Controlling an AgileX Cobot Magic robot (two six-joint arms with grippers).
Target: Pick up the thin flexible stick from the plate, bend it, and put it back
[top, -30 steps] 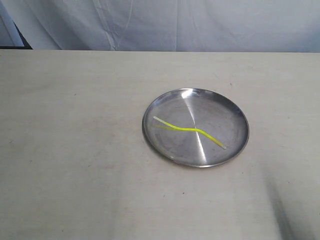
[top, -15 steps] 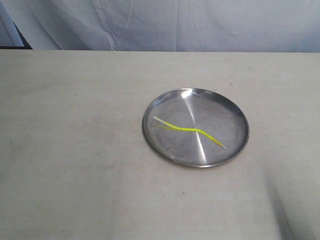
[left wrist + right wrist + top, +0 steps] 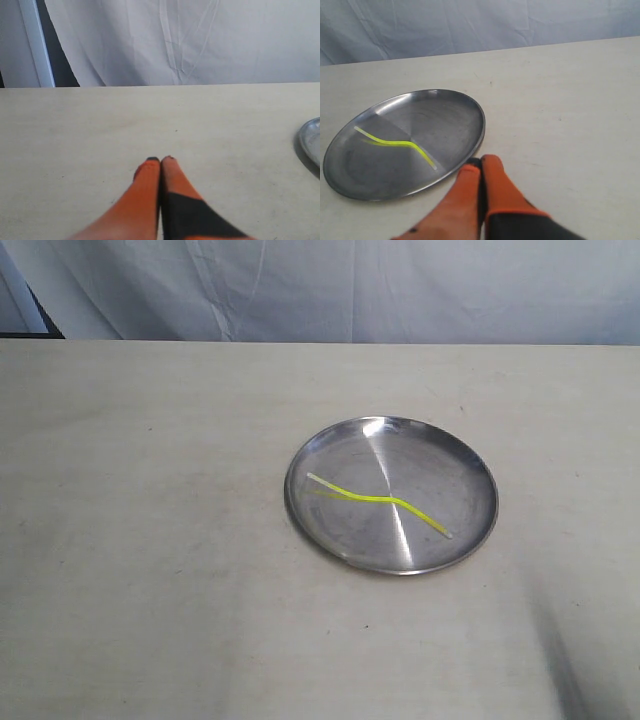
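The round silver plate (image 3: 460,462) sits on the table right of centre. On it lies the thin yellow stick (image 3: 380,498), wavy, with whitish tips, running from the plate's left side toward its front right. The right wrist view shows the plate (image 3: 455,112) and the stick (image 3: 395,143) too. My right gripper (image 3: 481,161) is shut and holds nothing, its orange fingertips high above the table and well short of the plate. My left gripper (image 3: 160,159) is shut and holds nothing over bare table, with the plate's edge (image 3: 312,140) far to one side. Neither gripper appears in the exterior view.
The beige table (image 3: 150,540) stretches wide on every side of the plate. A pale cloth backdrop (image 3: 350,290) hangs behind the table's far edge. A dark shadow (image 3: 585,680) lies at the front right corner.
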